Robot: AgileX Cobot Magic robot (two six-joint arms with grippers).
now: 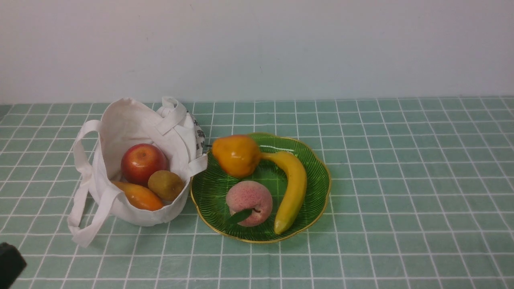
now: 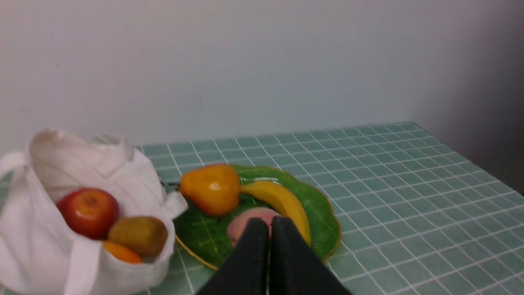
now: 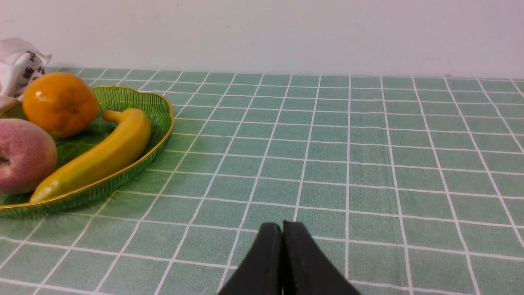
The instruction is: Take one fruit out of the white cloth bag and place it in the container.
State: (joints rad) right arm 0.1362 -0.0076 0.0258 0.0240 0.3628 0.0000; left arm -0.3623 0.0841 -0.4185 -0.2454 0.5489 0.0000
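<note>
The orange-yellow pear-shaped fruit (image 1: 237, 155) (image 2: 211, 189) (image 3: 59, 103) lies on the far left part of the green glass plate (image 1: 317, 176) (image 2: 323, 207) (image 3: 157, 110), its stem toward the bag. The white cloth bag (image 1: 120, 124) (image 2: 77, 159) stands open just left of the plate. My left gripper (image 2: 270, 223) is shut and empty, held back from the plate's near side; only a dark corner of it shows in the front view (image 1: 10, 265). My right gripper (image 3: 282, 227) is shut and empty above bare cloth, right of the plate.
A banana (image 1: 295, 188) and a pink peach (image 1: 249, 202) share the plate. Inside the bag sit a red apple (image 1: 143, 162), a brown kiwi (image 1: 166, 185) and an elongated orange fruit (image 1: 138, 196). A green checked tablecloth (image 1: 401, 180) covers the table up to the back wall.
</note>
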